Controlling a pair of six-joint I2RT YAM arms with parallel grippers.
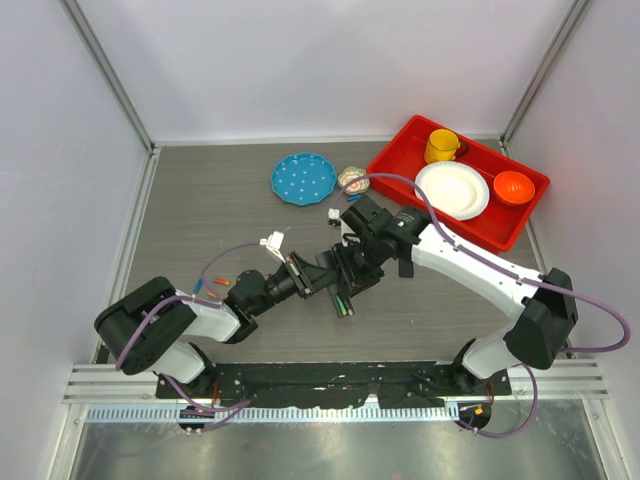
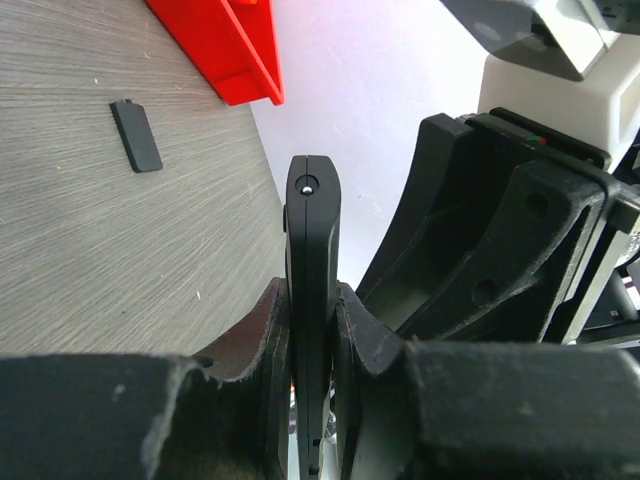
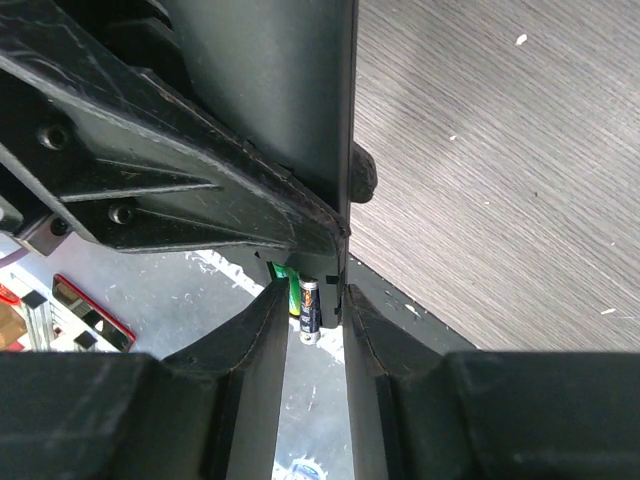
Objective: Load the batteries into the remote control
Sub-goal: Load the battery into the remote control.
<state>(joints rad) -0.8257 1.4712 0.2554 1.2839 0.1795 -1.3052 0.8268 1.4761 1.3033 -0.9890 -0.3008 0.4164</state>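
At the middle of the grey wood-grain surface (image 1: 200,200), the left claw (image 2: 312,310) clamps the slim black rectangular remote control (image 2: 312,230) on edge, likely to steady it. Just beyond, the right claw (image 3: 313,298) stands parted, with the thin green-and-black cylindrical batteries (image 3: 309,312) in its gap, apparently being seated.

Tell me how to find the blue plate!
Look at the red tray in the far right corner. Left of it, past a little patterned ball, lies the blue plate. It is the largest blue thing, dotted white; the other plate is white and sits inside the tray.
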